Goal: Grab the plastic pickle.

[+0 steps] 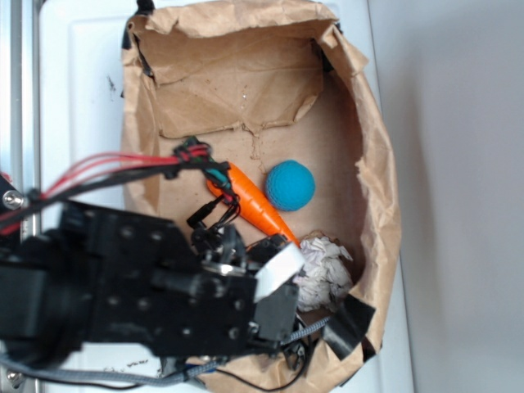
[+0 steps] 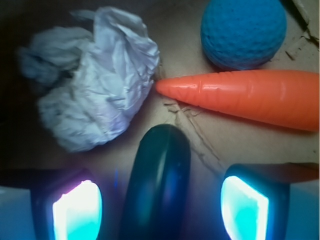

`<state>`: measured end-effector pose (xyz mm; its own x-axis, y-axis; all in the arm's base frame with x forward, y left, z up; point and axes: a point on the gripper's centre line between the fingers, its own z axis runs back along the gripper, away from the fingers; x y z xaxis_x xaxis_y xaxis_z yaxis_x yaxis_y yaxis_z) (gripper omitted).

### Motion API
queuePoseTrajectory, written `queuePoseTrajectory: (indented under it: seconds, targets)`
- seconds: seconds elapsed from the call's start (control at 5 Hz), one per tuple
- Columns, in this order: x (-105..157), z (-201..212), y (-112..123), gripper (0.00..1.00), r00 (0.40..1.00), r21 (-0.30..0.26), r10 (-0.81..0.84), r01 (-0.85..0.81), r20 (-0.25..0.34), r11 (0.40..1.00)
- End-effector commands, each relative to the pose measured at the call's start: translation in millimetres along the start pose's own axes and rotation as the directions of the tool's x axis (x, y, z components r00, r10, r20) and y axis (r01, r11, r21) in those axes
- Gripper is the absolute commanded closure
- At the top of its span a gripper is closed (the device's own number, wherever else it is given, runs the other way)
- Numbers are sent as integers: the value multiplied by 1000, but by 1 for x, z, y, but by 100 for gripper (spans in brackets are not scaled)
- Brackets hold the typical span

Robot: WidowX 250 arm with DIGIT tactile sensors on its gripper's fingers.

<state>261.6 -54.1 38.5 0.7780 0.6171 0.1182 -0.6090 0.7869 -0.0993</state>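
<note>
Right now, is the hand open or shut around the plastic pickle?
Open. In the wrist view the hand has its two fingers apart, one on each side of the plastic pickle, with gaps on both sides.

Robot arm [image 1: 123, 286]: matte black, blocky segments with rows of small round holes, filling the lower left of the exterior view. Red and black cables [image 1: 106, 170] run from the left edge to a black connector near the centre. A grey braided cable [image 1: 98, 377] runs along the bottom edge. Silver screws [image 1: 11, 198] sit at the left edge. A white strip [image 1: 278, 270] crosses the front end. Gripper [image 2: 160, 205]: two dark fingers with glowing cyan-white pads [image 2: 77, 210] in the wrist view's lower corners.
</note>
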Motion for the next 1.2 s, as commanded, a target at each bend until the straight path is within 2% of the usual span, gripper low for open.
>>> queuePoseTrajectory:
  seconds: [0.0, 0.2, 0.8, 1.0]
  targets:
    - [23, 2, 2, 100, 996, -4, 68, -68, 51, 998]
    - [30, 12, 7, 100, 995, -26, 87, -85, 44, 996]
    - [52, 67, 27, 100, 985, -139, 169, -162, 45, 977]
    - [61, 102, 40, 100, 985, -114, 162, -154, 57, 981]
